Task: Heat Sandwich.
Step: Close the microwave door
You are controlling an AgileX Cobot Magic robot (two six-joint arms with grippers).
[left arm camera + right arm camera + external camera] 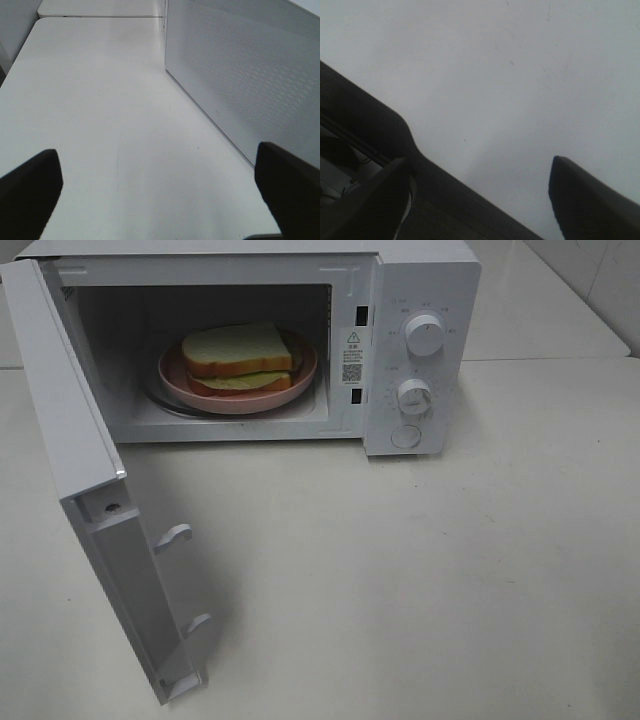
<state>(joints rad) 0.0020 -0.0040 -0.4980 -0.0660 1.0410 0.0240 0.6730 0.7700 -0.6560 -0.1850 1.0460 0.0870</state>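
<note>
White-bread toy sandwich (238, 352) sits on its round pink plate (240, 401) inside the white microwave (445, 300), door (75, 455) wide open, ready for shutting; both arms' jaws spread, gripping nothing.

Orange-crusted white sandwich (240, 358) lies flat on the pink plate (304, 377) inside the microwave (430, 285), apart from left claw (156, 150) and right claw (480, 165).

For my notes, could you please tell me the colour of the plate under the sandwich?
The round plate is pink; best in exterior high view.
</note>
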